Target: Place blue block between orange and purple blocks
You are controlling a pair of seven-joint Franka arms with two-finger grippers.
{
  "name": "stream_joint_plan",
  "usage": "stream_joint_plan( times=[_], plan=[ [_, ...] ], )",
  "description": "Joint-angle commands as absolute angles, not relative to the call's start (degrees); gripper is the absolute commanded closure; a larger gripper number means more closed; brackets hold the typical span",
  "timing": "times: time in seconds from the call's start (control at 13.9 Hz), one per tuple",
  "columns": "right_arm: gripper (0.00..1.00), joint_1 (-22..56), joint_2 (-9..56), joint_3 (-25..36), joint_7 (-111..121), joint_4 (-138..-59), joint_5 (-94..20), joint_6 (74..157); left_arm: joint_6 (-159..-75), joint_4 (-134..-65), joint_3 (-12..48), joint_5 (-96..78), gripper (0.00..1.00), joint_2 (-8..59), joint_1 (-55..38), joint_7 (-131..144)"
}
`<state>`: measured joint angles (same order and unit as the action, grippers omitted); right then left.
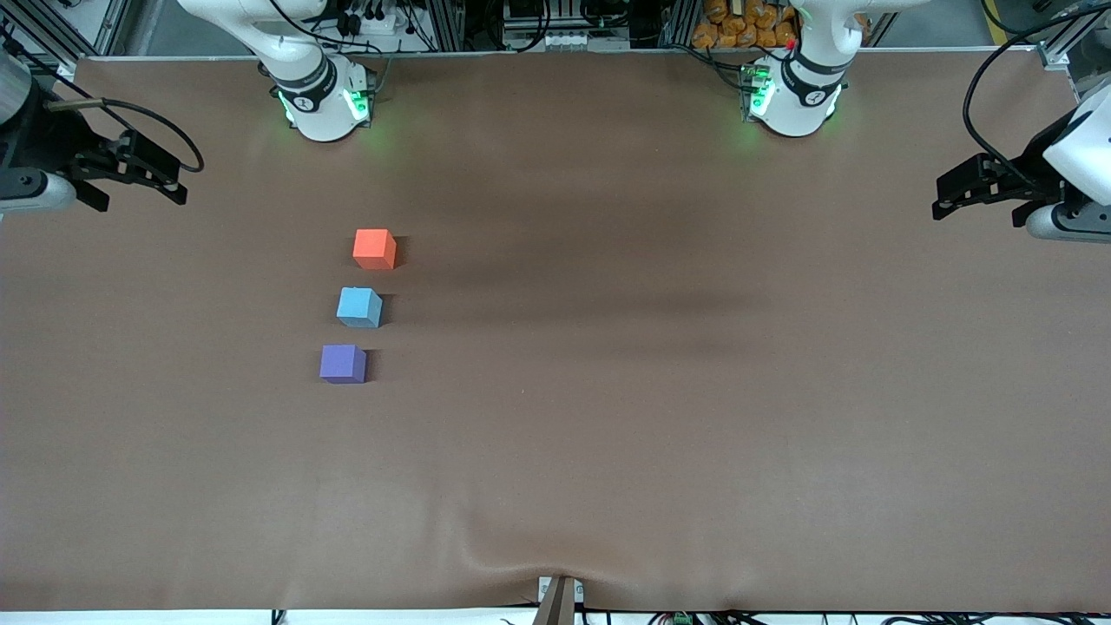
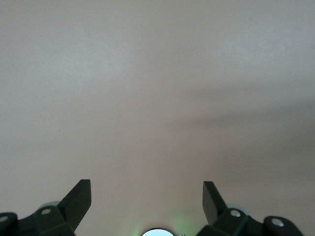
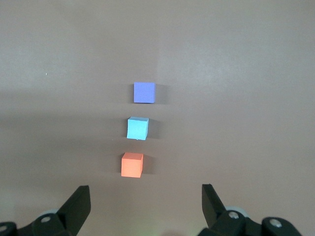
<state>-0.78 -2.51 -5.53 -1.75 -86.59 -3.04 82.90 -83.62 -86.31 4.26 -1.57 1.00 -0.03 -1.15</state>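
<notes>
Three small cubes stand in a short line on the brown table toward the right arm's end. The orange block (image 1: 374, 248) is farthest from the front camera, the purple block (image 1: 343, 363) nearest. The blue block (image 1: 359, 306) sits between them, slightly turned, with a small gap on each side. The right wrist view shows the same line: orange block (image 3: 132, 164), blue block (image 3: 137, 128), purple block (image 3: 144, 92). My right gripper (image 1: 169, 178) (image 3: 145, 194) is open and empty, raised at its end of the table. My left gripper (image 1: 942, 198) (image 2: 146, 189) is open and empty over bare cloth at its end.
The two arm bases (image 1: 321, 100) (image 1: 794, 95) stand along the table's back edge. The brown cloth (image 1: 660, 391) has a wrinkle at the front edge by a small clamp (image 1: 558, 597).
</notes>
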Motion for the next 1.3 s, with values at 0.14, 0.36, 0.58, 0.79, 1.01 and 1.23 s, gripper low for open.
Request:
stream_joint_plan(
  times=[0.14,0.36,0.58,0.79,1.01,1.23],
  plan=[
    [0.00,-2.28,-1.23,-6.33,-0.88,-84.38,-2.11,81.12,-84.46,-86.04,4.57,-1.93,0.00,0.88,-0.09,-1.58],
    [0.00,-2.37,-1.23,-6.33,-0.79,-84.46,-2.11,81.12,-84.73,-86.04,4.83,0.26,0.00,0.88,-0.44,-1.49],
    [0.00,-2.46,-1.32,-6.33,-0.88,-84.46,-2.11,81.12,-84.99,-86.04,4.83,0.35,0.00,0.88,-0.44,-1.49],
    [0.00,-3.07,-1.23,-6.07,-0.88,-84.55,-2.20,80.16,-84.99,-86.04,4.83,0.35,0.00,0.88,-0.53,-1.41],
    [0.00,-3.25,-1.23,-5.89,-0.79,-84.55,-2.20,79.54,-85.08,-86.04,4.92,0.53,0.00,0.88,-0.53,-1.41],
    [0.00,-3.16,-1.23,-5.89,-0.88,-84.55,-2.29,79.54,-85.08,-86.04,4.83,0.62,0.00,0.97,-0.27,-1.41]
  ],
)
